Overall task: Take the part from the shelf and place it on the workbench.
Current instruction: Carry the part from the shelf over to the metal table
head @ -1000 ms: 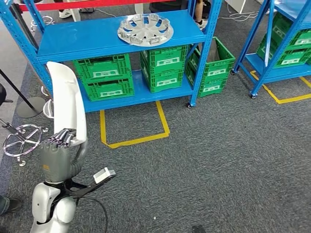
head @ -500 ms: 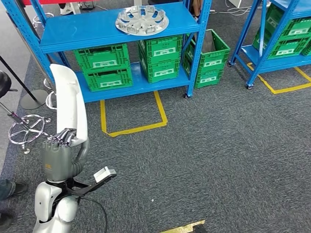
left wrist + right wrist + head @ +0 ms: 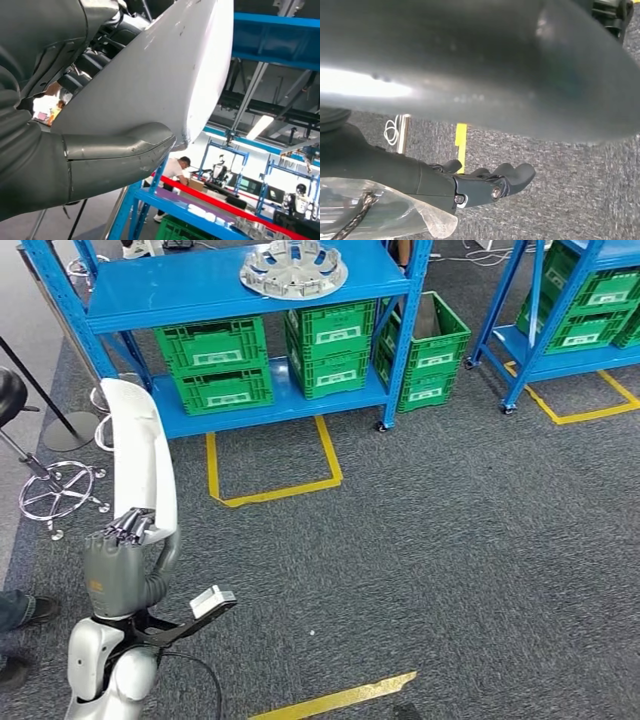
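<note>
Though green crates [image 3: 213, 347] carry labels, none is readable.

The left hand [image 3: 86, 125] holds a white curved part [image 3: 158, 80] in front of a blue shelf [image 3: 181, 205].

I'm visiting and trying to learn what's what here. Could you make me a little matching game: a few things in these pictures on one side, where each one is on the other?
Things:
1. white curved part
2. silver wheel cover
3. green crates
4. yellow tape outline

Places:
A. on the carpet in front of the shelf
B. on the shelf's upper blue board
C. held in the robot's left hand
D. on the shelf's lower blue board

Pairs: 1-C, 2-B, 3-D, 4-A
</note>
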Tool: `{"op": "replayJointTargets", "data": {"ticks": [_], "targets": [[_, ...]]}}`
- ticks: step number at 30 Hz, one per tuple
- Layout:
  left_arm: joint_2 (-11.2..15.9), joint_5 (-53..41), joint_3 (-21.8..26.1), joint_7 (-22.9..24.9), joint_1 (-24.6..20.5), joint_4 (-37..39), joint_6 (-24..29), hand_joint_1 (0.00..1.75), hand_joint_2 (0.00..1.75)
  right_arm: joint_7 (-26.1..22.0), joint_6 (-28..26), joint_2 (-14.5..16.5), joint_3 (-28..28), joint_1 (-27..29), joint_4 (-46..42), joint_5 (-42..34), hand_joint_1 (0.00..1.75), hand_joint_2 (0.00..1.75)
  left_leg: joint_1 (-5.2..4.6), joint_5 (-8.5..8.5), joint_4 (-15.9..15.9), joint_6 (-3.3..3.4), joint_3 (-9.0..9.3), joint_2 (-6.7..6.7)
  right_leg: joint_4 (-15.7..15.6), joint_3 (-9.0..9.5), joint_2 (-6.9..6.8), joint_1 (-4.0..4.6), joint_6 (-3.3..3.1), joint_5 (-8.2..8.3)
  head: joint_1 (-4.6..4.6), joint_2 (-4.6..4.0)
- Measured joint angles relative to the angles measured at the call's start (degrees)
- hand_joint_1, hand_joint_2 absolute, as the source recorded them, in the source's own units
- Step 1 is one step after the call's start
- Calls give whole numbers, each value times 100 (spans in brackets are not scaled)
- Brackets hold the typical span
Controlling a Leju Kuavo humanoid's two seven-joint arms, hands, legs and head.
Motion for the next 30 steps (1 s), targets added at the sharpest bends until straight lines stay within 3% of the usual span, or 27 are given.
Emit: {"op": "replayJointTargets", "data": {"ticks": [2,4,5,6,7,9,11,14,15,17,19,20,21,22,24,26,30], "targets": [[-4,-3,-1,1,0,1,0,175,175,-2,3,-1,0,0,0,2,0,0,22,65,-48,51,-48,13,458,-228,22,-6,43,-313,19,0],[-5,-4,-1,2,10,5,-1,175,175,-2,6,-1,0,7,0,2,0,0,10,113,-36,75,-130,15,1224,-548,30,-16,79,-685,30,0],[-4,-4,-1,2,18,10,-1,175,175,-2,8,-1,0,14,0,2,0,0,4,133,-22,74,-168,15,1479,-644,30,-19,92,-762,28,0],[-4,-5,-1,2,23,15,-1,175,175,-1,9,-1,0,21,0,1,0,0,1,148,-3,70,-203,15,1515,-634,30,-20,99,-724,29,0],[-4,-7,-1,2,26,19,-1,175,175,-1,10,-1,0,26,0,2,0,0,0,156,22,65,-232,14,1321,-510,30,-21,98,-588,30,0],[-4,-13,-1,11,25,22,-1,175,175,1,18,-1,0,22,0,11,0,0,-10,161,77,41,-274,13,551,-74,31,-23,84,-267,30,0],[-3,-19,-2,40,15,22,0,175,175,4,40,-1,0,6,0,31,0,0,-34,176,133,-9,-328,12,46,196,38,-19,37,-146,23,0],[1,-32,-5,90,9,26,1,175,175,13,69,-1,0,20,0,58,0,0,-41,209,173,-106,-392,5,-18,184,40,-21,-68,-106,24,0],[6,-35,-6,100,6,26,1,175,175,12,72,-2,0,25,0,64,0,0,-37,149,238,-141,-421,-1,-24,174,35,-32,-104,-80,16,0],[19,-35,-7,109,0,26,1,175,175,7,76,-3,0,23,0,74,0,0,-11,-183,698,-214,-599,-15,-34,147,24,-50,-165,-36,-4,0],[33,-35,-7,113,6,27,0,175,175,2,79,-3,0,20,0,80,0,0,19,-576,1456,-269,-881,-15,-26,104,22,-47,-191,-13,-18,0],[39,-35,-7,114,12,28,-1,175,175,-1,80,-3,0,23,0,81,0,0,30,-662,1709,-284,-965,-15,-20,83,22,-46,-194,-4,-19,0],[45,-35,-7,114,16,30,-1,175,175,-1,79,-3,0,27,0,83,0,0,38,-637,1765,-288,-955,-15,-13,68,22,-46,-194,3,-20,0],[50,-35,-7,114,17,30,-1,175,175,-2,72,-3,0,29,0,91,0,0,45,-511,1599,-282,-843,-15,-7,60,25,-46,-191,8,-20,0],[56,-35,-7,121,7,31,-1,175,175,-2,20,-3,0,25,0,144,0,0,41,-151,841,-236,-428,-16,2,59,30,-39,-180,13,-18,0],[60,-37,-7,144,-11,31,0,175,175,-2,-75,-3,0,12,0,226,0,0,21,3,284,-172,-168,-18,18,25,29,-22,-144,29,-16,0],[62,-42,-9,186,-10,31,1,175,175,3,-185,-3,0,6,0,315,0,0,36,32,110,-55,-177,-45,72,-86,6,-16,-24,0,-7,0]]}}
